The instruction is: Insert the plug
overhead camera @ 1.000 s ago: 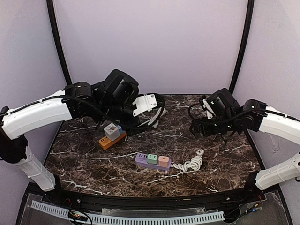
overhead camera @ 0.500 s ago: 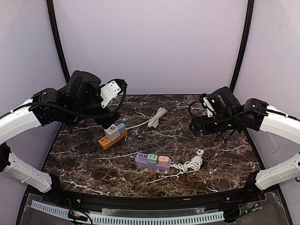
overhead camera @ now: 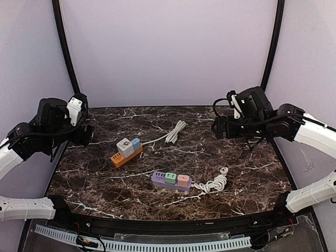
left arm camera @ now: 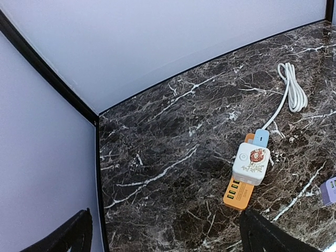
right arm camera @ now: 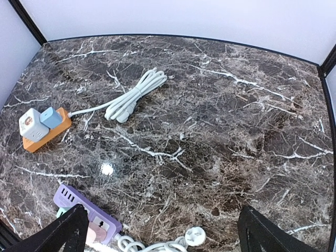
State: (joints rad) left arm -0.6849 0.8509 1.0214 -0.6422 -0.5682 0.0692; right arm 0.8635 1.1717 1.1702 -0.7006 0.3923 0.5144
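Note:
A round white plug (overhead camera: 224,170) on a coiled white cord (overhead camera: 212,184) lies right of the purple power strip (overhead camera: 170,180), which carries a green and a pink block. The plug also shows in the right wrist view (right arm camera: 195,235), beside the purple strip (right arm camera: 79,202). An orange power strip (overhead camera: 122,158) with a white cube adapter (overhead camera: 124,146) and a blue plug (overhead camera: 136,143) lies left of centre. My left gripper (overhead camera: 84,131) is open and empty at the table's left edge (left arm camera: 168,241). My right gripper (overhead camera: 220,128) is open and empty, high over the right side (right arm camera: 163,236).
A bundled white cable (overhead camera: 176,131) runs from the orange strip toward the back middle; it shows in both wrist views (left arm camera: 294,92) (right arm camera: 134,97). Black frame posts (overhead camera: 65,47) stand at both back corners. The enclosure walls close in the marble table (overhead camera: 252,173).
My left arm has swung back from above the orange strip to the far left edge, empty. My right arm has drawn back and up slightly. The strips and cords have not moved.

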